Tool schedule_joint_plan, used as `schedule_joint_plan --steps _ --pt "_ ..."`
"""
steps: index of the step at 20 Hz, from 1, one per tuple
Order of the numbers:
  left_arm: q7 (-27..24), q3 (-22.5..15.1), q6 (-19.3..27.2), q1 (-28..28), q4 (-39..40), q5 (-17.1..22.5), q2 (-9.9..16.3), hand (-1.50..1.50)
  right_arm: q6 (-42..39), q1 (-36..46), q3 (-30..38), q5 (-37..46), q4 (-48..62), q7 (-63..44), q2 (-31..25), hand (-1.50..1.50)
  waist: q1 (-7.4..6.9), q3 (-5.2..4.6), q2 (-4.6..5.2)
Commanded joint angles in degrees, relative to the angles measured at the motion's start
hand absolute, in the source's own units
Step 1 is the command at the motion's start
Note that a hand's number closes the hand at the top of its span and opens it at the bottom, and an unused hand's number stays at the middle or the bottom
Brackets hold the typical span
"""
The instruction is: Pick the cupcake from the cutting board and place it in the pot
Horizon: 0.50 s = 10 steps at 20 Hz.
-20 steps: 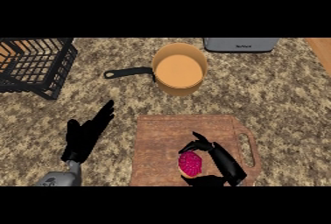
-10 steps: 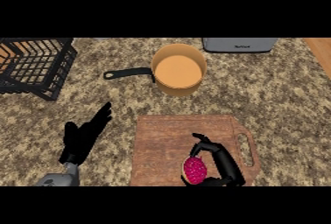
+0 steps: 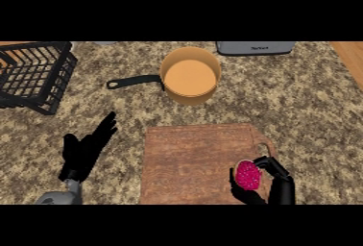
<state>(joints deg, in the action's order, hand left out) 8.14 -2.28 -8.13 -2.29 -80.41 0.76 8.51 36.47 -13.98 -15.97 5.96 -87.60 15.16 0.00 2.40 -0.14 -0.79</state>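
The right hand (image 3: 273, 180) is sitting at the lower right corner of the cutting board (image 3: 191, 158), its fingers (image 3: 273, 163) and thumb curling around the cupcake (image 3: 248, 174), which is showing as a pink, rounded shape between them. The cupcake is lying over the board's right edge, close to the board's small handle loop; whether it is lifting clear of the wood or resting on it is hard to tell from this steep angle. The left hand (image 3: 86, 149) is resting over the speckled counter (image 3: 305, 110) to the left of the board, apart from it, with its fingers straight and pointing up and to the right, holding nothing. The pot (image 3: 189, 77) is standing beyond the board's far edge, near the middle of the view, its orange inside facing up and its black handle (image 3: 133, 82) sticking out to the left. The pot and the cupcake are well apart. A black wire basket (image 3: 35, 72) is occupying the far left corner of the counter, and a grey appliance (image 3: 255, 47) is sitting at the far edge, just to the right of the pot.
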Motion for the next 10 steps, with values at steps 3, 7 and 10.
schedule_joint_plan --steps 3,7,10 --pt "-1.2 -1.8 -0.1 0.4 0.8 -1.7 -0.8 0.00 24.2 -3.7 -11.6 11.5 -8.0 -11.1 0.0 1.50 -1.93 -0.05 0.76" --pt "1.7 -1.1 -0.1 -3.4 1.0 -0.9 -1.0 0.00 26.8 -3.5 -15.4 28.9 -9.5 -24.3 0.0 1.50 -2.28 -0.17 0.94" --pt "1.0 -0.2 -2.2 -1.6 0.5 0.5 0.5 0.00 25.2 -4.1 -13.1 39.5 -11.0 -32.1 0.0 1.50 -2.43 -0.24 0.97"
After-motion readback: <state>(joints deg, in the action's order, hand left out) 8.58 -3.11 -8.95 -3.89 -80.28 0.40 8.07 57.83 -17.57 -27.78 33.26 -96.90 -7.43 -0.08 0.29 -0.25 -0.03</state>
